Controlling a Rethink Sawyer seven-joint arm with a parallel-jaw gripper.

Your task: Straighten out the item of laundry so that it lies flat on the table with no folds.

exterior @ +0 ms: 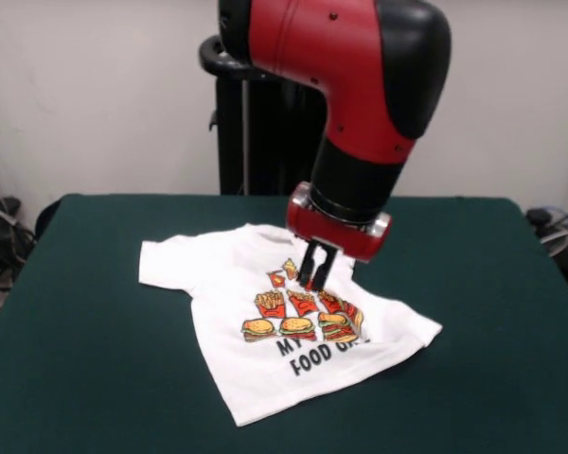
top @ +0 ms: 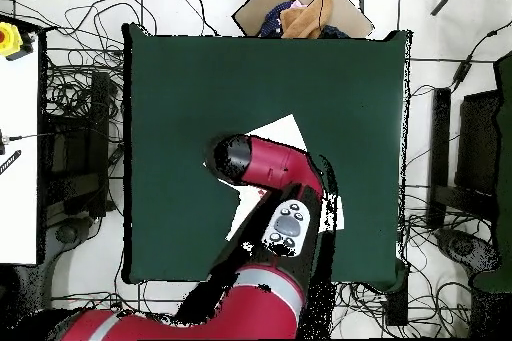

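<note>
Front view is showing the Sawyer arm (exterior: 360, 85) reaching down over the T-shirt (exterior: 265, 369), which is lying near the middle of the green table (exterior: 85, 378). The gripper (exterior: 314, 271) is standing over the upper chest of the shirt, just above the burger-and-fries print (exterior: 303, 317), with its dark fingers (exterior: 308, 265) pointing straight down and drawn close together. Whether they are pinching cloth or merely touching it cannot be told from this angle.

The shirt is lying printed side up. One sleeve (exterior: 166, 265) is spreading flat toward 9 o'clock in the front view. The side toward 3 o'clock is bunching: the cloth there is lifting in a ridge (exterior: 388, 326), and the black lettering (exterior: 317, 355) is being cut short by the wrinkle. The hem (exterior: 256, 411) is pointing toward 6 o'clock.

Overhead view is showing little of the garment; the arm is covering most of it, and only white edges (top: 285, 129) are peeking out around the wrist near the table's centre.

Judgement: the smoothing step is in hand and the task is unfinished, since the 3 o'clock side is not lying flat. The next move is likely calling for a drag of the cloth outward toward that bunched side, kept low to the table, so the ridge is drawn out without folding the flat sleeve.
</note>
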